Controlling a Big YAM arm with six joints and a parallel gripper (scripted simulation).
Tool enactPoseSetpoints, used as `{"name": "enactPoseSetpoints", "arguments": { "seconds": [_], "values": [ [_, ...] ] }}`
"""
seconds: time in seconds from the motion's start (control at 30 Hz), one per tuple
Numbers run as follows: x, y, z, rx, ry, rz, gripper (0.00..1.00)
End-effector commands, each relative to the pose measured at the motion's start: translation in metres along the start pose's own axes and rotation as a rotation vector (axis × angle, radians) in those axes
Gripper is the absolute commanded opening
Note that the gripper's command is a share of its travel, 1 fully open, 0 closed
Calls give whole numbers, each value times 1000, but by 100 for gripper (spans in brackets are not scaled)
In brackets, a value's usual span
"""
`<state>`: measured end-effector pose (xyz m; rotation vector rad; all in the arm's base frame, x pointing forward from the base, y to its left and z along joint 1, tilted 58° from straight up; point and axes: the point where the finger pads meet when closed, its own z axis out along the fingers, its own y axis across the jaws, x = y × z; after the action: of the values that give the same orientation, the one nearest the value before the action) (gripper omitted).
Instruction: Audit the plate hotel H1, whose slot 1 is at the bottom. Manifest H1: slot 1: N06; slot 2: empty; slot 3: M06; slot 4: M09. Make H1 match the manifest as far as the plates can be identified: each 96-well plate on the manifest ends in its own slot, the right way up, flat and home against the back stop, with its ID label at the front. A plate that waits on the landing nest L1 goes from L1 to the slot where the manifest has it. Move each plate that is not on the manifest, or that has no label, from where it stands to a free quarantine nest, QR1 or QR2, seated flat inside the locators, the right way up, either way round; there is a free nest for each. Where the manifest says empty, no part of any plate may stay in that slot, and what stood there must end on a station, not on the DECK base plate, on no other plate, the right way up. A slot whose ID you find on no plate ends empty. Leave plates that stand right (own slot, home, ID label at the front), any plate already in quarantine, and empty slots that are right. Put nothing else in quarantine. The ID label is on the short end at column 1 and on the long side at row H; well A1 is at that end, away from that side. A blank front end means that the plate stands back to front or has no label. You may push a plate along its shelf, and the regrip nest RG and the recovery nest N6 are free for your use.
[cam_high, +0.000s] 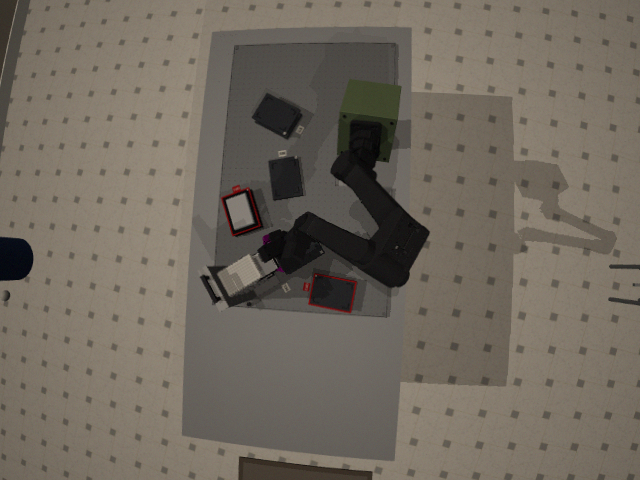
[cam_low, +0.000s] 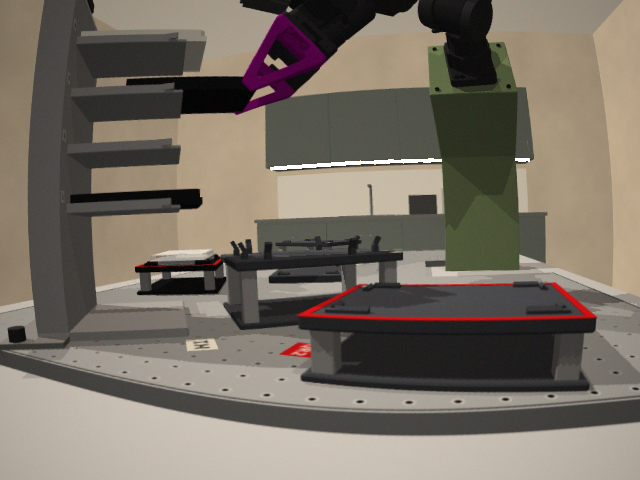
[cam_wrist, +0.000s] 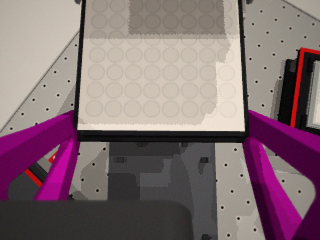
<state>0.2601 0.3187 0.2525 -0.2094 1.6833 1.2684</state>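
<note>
The plate hotel H1 (cam_low: 62, 170) stands at the left of the deck. My gripper (cam_low: 242, 98) is at the third shelf and is shut on a black-sided 96-well plate (cam_low: 206, 95) by its long sides. This plate sticks far out of the front of the shelf and lies level. In the wrist view the plate (cam_wrist: 161, 70) has a pale well top and a plain black near end, and the purple fingers flank its near corners. Another black plate (cam_low: 136, 197) lies on the bottom shelf. The second shelf (cam_low: 124, 152) holds nothing. A pale grey end (cam_low: 190, 49) juts from the top shelf.
A red-rimmed quarantine nest (cam_low: 178, 267) at the back left holds a white plate (cam_high: 240, 211). The second red-rimmed nest (cam_low: 449, 302) in front holds nothing. A raised black nest with pins (cam_low: 310, 255) stands between them. Two more dark nests (cam_high: 277, 114) (cam_high: 285, 177) lie farther back. The arm's green pedestal (cam_low: 478, 155) stands at the right.
</note>
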Motion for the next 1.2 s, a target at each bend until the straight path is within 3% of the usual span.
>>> {"name": "enactPoseSetpoints", "arguments": {
  "seconds": [0.0, 1.17],
  "values": [
    [-2, 8, -7, -25, -22, 1, 86],
    [28, 7, -37, -24, -21, -2, 86]
  ]
}}
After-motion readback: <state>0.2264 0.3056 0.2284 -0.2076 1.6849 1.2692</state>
